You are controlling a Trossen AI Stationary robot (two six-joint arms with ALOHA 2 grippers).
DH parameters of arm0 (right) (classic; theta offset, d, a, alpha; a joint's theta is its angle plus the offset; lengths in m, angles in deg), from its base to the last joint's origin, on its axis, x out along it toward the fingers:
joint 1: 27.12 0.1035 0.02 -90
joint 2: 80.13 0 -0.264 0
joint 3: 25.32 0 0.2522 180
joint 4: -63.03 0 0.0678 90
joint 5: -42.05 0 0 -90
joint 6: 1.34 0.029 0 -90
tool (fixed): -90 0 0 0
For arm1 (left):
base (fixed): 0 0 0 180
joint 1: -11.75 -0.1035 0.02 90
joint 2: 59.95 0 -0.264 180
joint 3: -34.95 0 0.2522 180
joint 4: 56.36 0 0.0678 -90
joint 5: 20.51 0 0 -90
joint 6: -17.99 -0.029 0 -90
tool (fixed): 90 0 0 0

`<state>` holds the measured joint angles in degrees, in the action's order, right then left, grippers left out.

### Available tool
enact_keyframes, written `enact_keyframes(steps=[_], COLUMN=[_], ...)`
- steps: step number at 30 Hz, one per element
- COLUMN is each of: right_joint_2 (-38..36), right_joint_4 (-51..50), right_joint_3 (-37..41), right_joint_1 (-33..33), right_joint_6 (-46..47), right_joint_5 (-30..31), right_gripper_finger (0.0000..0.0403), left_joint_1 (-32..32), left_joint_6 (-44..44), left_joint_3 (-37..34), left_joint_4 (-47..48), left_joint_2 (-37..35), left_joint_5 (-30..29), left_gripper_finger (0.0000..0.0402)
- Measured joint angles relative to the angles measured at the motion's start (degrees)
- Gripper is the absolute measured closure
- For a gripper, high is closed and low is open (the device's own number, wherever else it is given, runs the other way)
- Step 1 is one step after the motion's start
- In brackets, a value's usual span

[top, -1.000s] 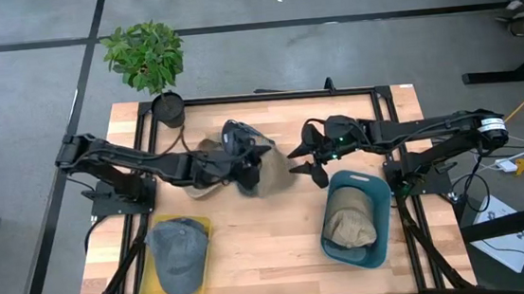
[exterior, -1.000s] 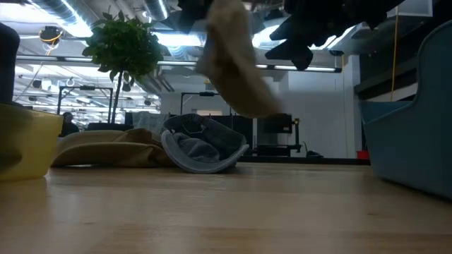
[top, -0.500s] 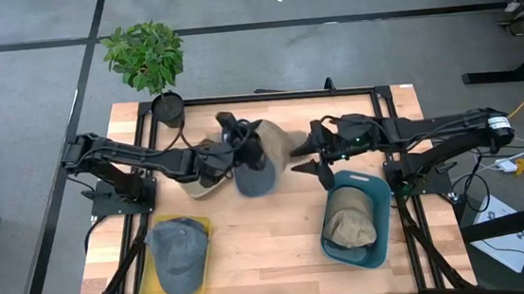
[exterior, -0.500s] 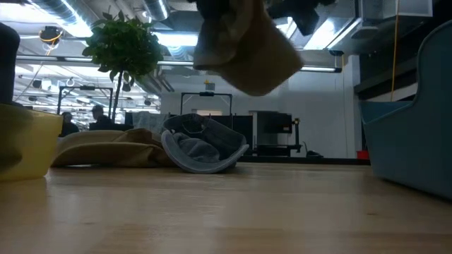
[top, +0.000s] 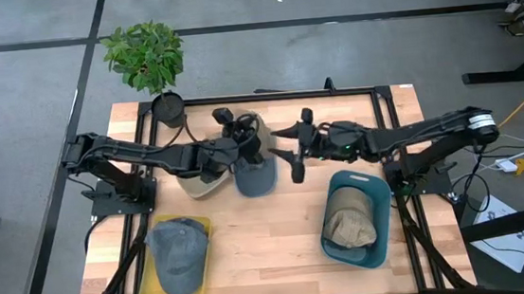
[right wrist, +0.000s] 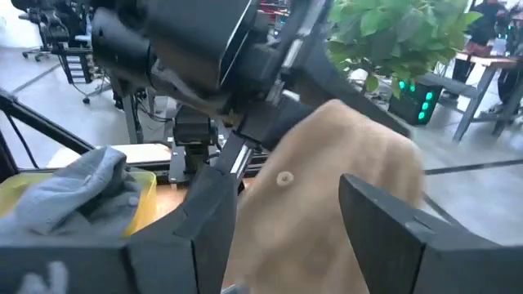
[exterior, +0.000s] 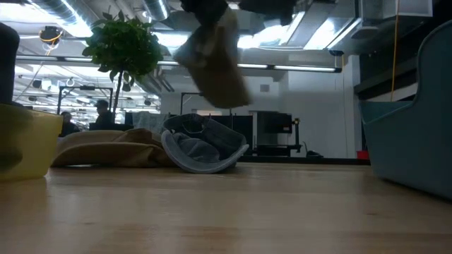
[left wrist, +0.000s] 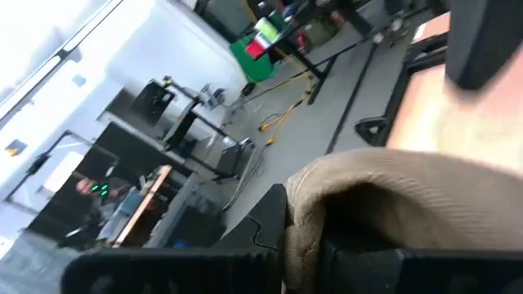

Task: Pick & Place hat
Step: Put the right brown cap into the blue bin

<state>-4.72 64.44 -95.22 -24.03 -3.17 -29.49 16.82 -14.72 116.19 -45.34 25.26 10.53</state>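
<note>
Status at this moment: my left claw is closed on a tan hat and holds it clear of the bench — the low view shows the hat hanging in the air above the surface, and the left wrist view shows its fabric bunched between my fingers. In the high view the held hat sits near the 12 o'clock edge of the bench, slightly toward 11 o'clock of centre. My right claw is about half open, holds nothing, and faces the hat from its 3 o'clock side; the right wrist view shows the tan crown framed between my two open fingers. Judged from this, a handover is in progress and the right-hand grasp is not yet made. Done so far: one grey hat lies in the yellow bin at about 7 o'clock, and one tan hat lies in the blue bin at about 4 o'clock. Left to do: another grey hat rests on the bench just at 6 o'clock of the held hat, beside another tan hat — both unsorted. I estimate the task at roughly the halfway stage.
</note>
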Motion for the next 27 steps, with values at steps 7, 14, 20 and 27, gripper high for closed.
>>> enact_keyframes(steps=[7,14,20,27], right_joint_2=[3.5,5.3,6.2,6.2], right_joint_4=[5.3,6.4,5.9,5.8], right_joint_3=[0.0,0.0,0.0,0.0], right_joint_1=[0.0,-0.1,-0.5,-0.5], right_joint_6=[-1.5,-1.5,-3.8,-5.3], right_joint_5=[2.4,10.4,19.1,19.9], right_gripper_finger=[0.0191,0.0191,0.0192,0.0246], left_joint_1=[-0.1,-0.8,-0.9,-0.9], left_joint_6=[0.0,2.7,4.0,2.1], left_joint_3=[0.0,0.0,0.0,0.0], left_joint_4=[2.8,2.9,2.9,2.9], left_joint_2=[0.0,0.0,0.0,0.0], left_joint_5=[5.3,9.1,8.9,9.0], left_gripper_finger=[0.0389,0.0389,0.0388,0.0384])
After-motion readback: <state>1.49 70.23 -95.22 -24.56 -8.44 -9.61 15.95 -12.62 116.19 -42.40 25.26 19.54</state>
